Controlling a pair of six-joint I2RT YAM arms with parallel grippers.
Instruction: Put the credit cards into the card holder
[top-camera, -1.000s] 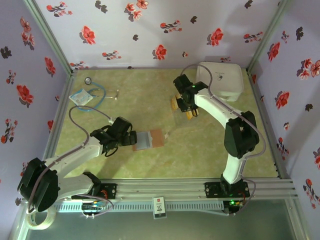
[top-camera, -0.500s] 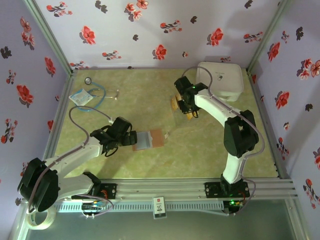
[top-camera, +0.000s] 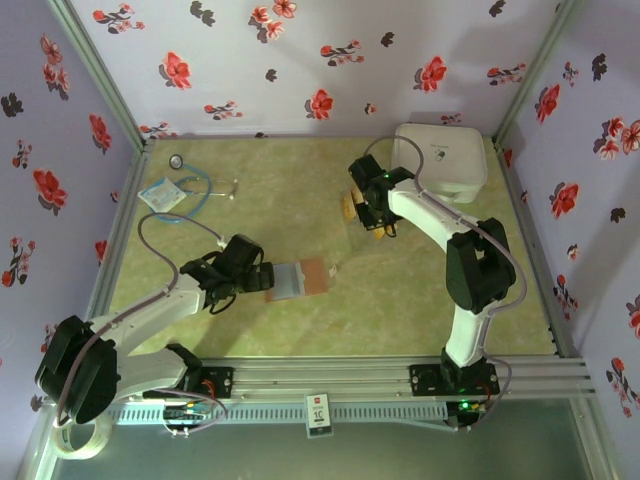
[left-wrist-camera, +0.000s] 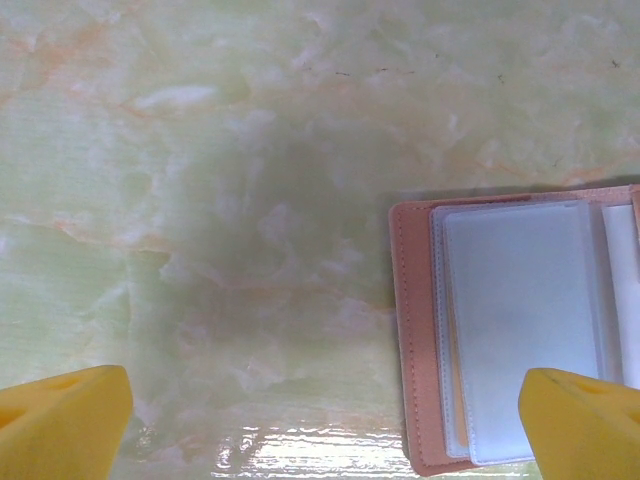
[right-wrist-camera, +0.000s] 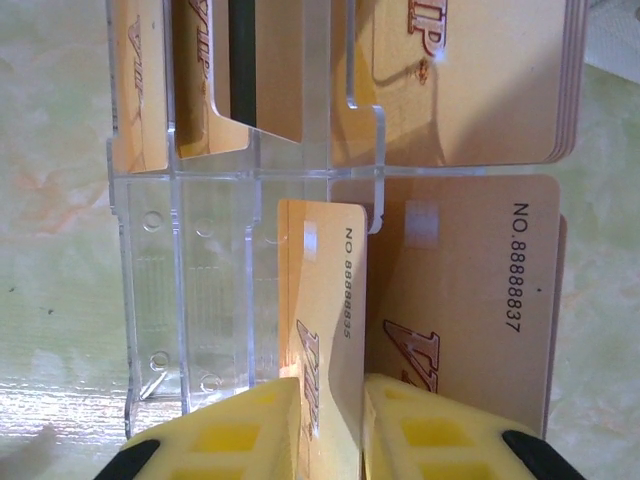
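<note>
Spreading across the whole cell, a green marbled tabletop (top-camera: 300, 210) is sitting inside three lilac walls (top-camera: 250, 60) printed with red and dark flowers. At far left, one stethoscope (top-camera: 195, 185) is lying beside one small packet (top-camera: 160, 195). Next, the left gripper (left-wrist-camera: 320, 430) is hovering empty, its yellow fingers (left-wrist-camera: 60, 425) spread wide, just beside the one card holder (left-wrist-camera: 500, 330), which is lying open near the table's middle with its clear sleeves showing. Further right, the right gripper (right-wrist-camera: 325, 425) is closing around one upright credit card (right-wrist-camera: 325, 290) at one clear rack (right-wrist-camera: 190, 300). Several more credit cards (right-wrist-camera: 210, 70) are standing in its far slots, and others are lying flat alongside. One white case (top-camera: 455, 165) is resting in the far right corner.
</note>
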